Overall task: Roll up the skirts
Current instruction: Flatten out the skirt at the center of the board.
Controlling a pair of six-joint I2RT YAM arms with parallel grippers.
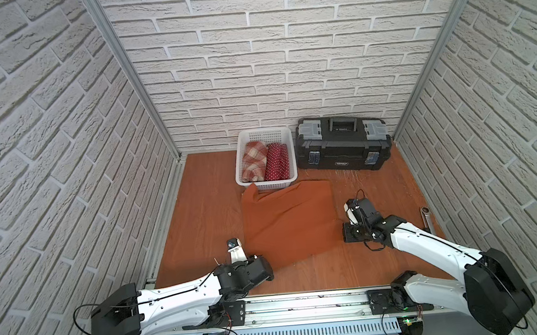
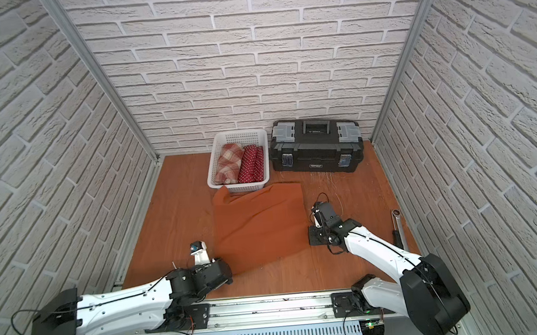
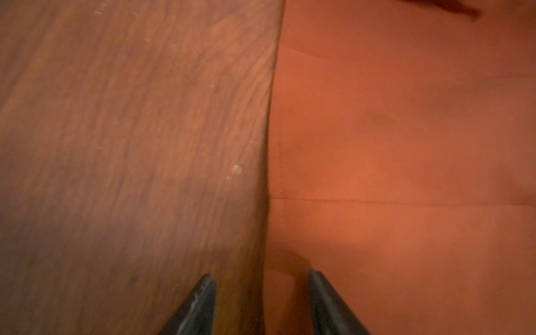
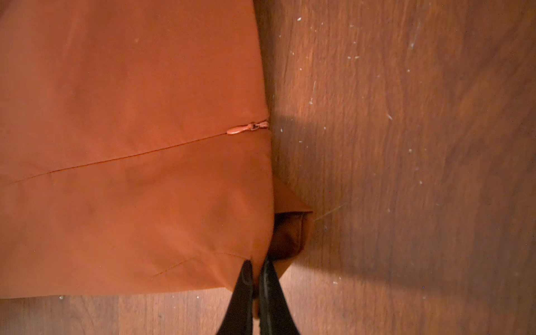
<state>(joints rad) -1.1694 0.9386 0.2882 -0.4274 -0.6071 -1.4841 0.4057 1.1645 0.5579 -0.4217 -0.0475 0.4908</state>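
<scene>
There are three skirts: one flat orange skirt [image 1: 290,222] and two rolled ones, a plaid skirt [image 1: 253,161] and a dotted skirt [image 1: 277,166]. There is one white basket [image 1: 264,131], one black toolbox [image 1: 342,155] and one wrench [image 1: 427,219]. There are two robot arms, a left arm [image 1: 179,297] and a right arm [image 1: 433,246]. The orange cloth shows one zipper pull [image 4: 246,128].

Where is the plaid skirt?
In both top views, the rolled plaid skirt lies in the white basket by the back wall, beside the dotted skirt, left of the black toolbox.
</scene>
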